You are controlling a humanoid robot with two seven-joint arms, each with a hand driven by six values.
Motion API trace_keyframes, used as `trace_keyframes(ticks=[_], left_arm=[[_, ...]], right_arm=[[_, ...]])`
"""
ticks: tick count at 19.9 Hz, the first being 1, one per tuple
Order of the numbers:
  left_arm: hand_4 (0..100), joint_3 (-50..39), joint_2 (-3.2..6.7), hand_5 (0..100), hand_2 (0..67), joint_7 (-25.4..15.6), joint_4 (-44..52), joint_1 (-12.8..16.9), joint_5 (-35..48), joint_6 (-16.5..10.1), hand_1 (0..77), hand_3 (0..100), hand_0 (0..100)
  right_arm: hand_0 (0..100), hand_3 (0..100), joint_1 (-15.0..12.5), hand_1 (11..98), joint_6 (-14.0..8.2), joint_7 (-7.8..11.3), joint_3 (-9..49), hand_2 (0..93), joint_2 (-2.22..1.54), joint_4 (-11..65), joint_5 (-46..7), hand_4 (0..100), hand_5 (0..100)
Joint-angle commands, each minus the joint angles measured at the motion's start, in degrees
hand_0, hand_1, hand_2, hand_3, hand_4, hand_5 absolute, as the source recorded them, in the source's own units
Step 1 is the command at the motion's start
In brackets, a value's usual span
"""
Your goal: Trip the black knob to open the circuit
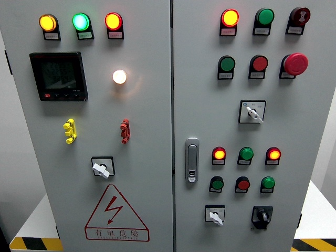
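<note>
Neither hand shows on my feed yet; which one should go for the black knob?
Right, probably. The black knob sits low on the right-hand door, right of the handle, nearer where the right arm enters. Neither hand is in view.

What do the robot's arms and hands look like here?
Neither arm nor hand shows in this head view, so their look cannot be told. Only the grey electrical cabinet with lamps and buttons fills the picture, the small black rotary knob at its lower right untouched.
</note>
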Motion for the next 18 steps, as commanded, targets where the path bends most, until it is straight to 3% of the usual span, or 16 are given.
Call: trace_keyframes(ticks=[1,3,6,10,11,13,16,17,18], left_arm=[[7,0.0,0.03,1,13.0,0.0,0.0,0.0,0.0,0.0,2.9,21,0],[7,0.0,-0.05,1,13.0,0.0,0.0,0.0,0.0,0.0,2.9,21,0],[7,0.0,0.03,1,13.0,0.0,0.0,0.0,0.0,0.0,2.9,21,0],[7,0.0,-0.05,1,13.0,0.0,0.0,0.0,0.0,0.0,3.0,21,0],[7,0.0,0.03,1,13.0,0.0,0.0,0.0,0.0,0.0,3.0,21,0],[7,0.0,0.03,1,13.0,0.0,0.0,0.0,0.0,0.0,3.0,21,0],[7,0.0,-0.05,1,13.0,0.0,0.0,0.0,0.0,0.0,3.0,21,0],[7,0.0,0.03,1,13.0,0.0,0.0,0.0,0.0,0.0,3.0,21,0],[7,0.0,0.03,1,13.0,0.0,0.0,0.0,0.0,0.0,3.0,21,0]], right_arm=[[81,15,-2.4,42.6,-6.1,-0.22,-6.1,0.0,-0.08,11.6,0.2,15,33],[81,21,-2.6,44.8,-9.4,-0.31,-8.8,0.0,-0.08,17.6,0.2,23,41],[82,32,-3.1,46.6,-11.5,-0.57,-10.2,0.0,0.01,24.3,0.2,36,52],[83,45,-3.1,47.7,-12.1,-1.44,-9.8,0.0,0.19,30.7,0.2,53,63],[84,48,-2.9,48.0,-12.1,-1.71,-9.8,0.0,0.53,31.9,0.2,57,65],[85,56,-2.1,47.8,-12.7,-2.15,-9.7,0.0,0.71,33.7,0.2,67,71],[85,72,0.6,48.8,-14.3,-3.03,-9.5,0.0,0.71,35.1,0.3,79,89],[86,77,2.0,50.3,-15.0,-3.20,-9.2,0.0,0.71,35.0,0.6,83,100],[86,79,3.0,51.6,-15.8,-3.47,-9.1,0.0,0.71,35.0,1.3,85,100]])
